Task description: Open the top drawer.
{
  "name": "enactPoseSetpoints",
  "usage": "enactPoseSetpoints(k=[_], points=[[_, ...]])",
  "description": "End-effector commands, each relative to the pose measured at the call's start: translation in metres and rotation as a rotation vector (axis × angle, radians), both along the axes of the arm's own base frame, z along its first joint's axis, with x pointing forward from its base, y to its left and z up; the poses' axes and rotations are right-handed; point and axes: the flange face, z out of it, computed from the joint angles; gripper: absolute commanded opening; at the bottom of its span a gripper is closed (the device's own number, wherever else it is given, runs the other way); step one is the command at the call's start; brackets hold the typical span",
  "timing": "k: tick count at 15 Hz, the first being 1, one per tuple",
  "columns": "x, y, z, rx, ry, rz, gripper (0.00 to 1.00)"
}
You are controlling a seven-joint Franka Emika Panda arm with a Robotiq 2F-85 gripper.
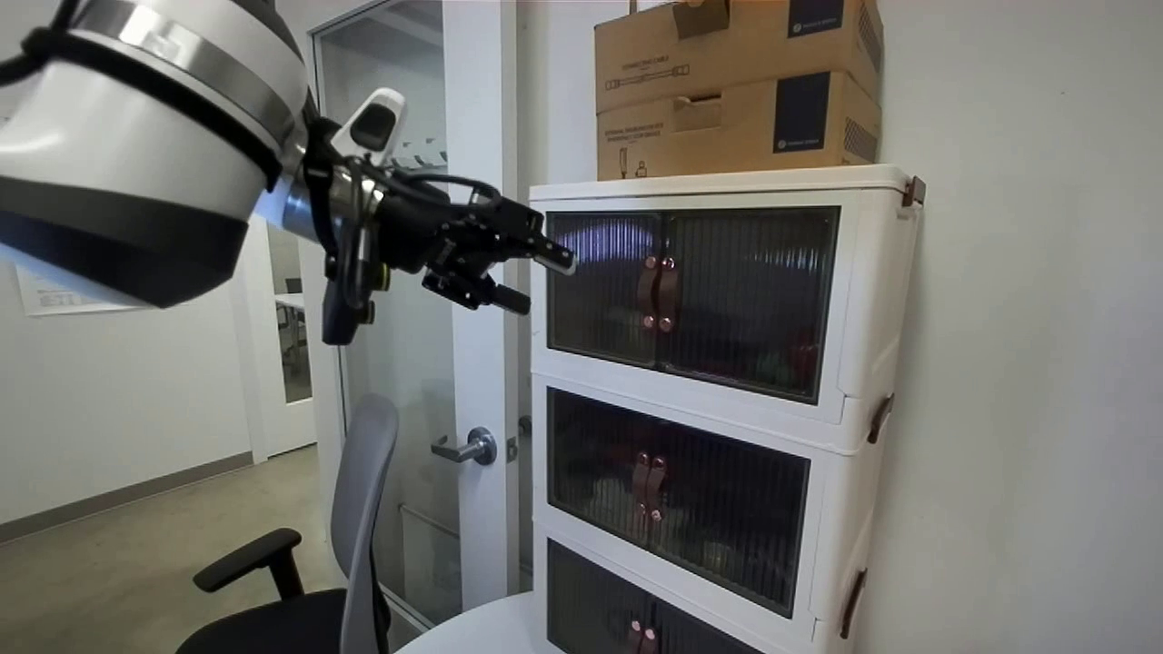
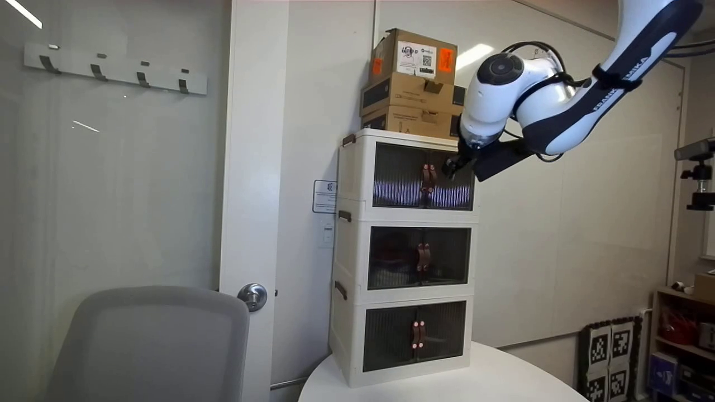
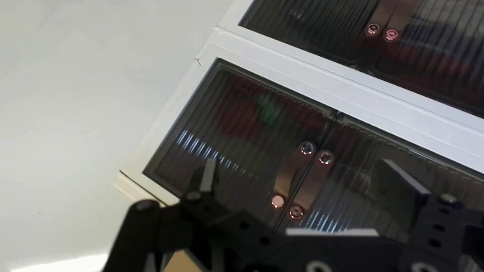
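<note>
The claw [image 1: 542, 281] is released: its two fingers [image 1: 554, 254] stand wide apart and point toward the front of the top drawer [image 1: 727, 300]. In the wrist view, a pair of brown strap handles [image 3: 313, 185] appears in the space between the fingers, but farther ahead; in both exterior views the claw is apart from these straps. How near the fingertips are to the front, I cannot tell exactly.

The top drawer is the highest tier of a cream-white cabinet [image 2: 416, 216]. Its two smoky, ribbed front panels [image 3: 245, 139] are closed and meet at one seam, with a strap on each side of it, fixed by copper-coloured rivets [image 3: 295, 212]. Behind the panels there are red and green shapes [image 3: 269, 108], too blurred to name.

Below are the middle tier [image 1: 727, 504] and the bottom tier [image 2: 391, 338], of the same kind, also with closed panels. The cabinet stands upright on a white counter [image 2: 519, 374] with a rounded edge, and on its top are stacked cardboard boxes [image 2: 413, 92], three of them visible in an exterior view.

Farther out, a grey chair [image 2: 156, 340] is near a white-framed door [image 1: 482, 381] with a metal lever [image 1: 477, 447].
</note>
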Motion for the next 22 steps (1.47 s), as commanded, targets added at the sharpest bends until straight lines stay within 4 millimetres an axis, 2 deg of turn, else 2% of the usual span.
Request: enactPoseSetpoints(k=[1,5,8,12,22], points=[[0.020,-0.008,-0.038,-0.007,-0.108,-0.128,1.00],[0.044,-0.023,-0.084,0.005,-0.229,-0.233,1.00],[0.060,-0.029,-0.099,-0.004,-0.338,-0.291,1.00],[0.074,-0.034,-0.106,-0.023,-0.500,-0.374,1.00],[0.103,-0.023,-0.114,0.008,-0.919,-0.449,1.00]])
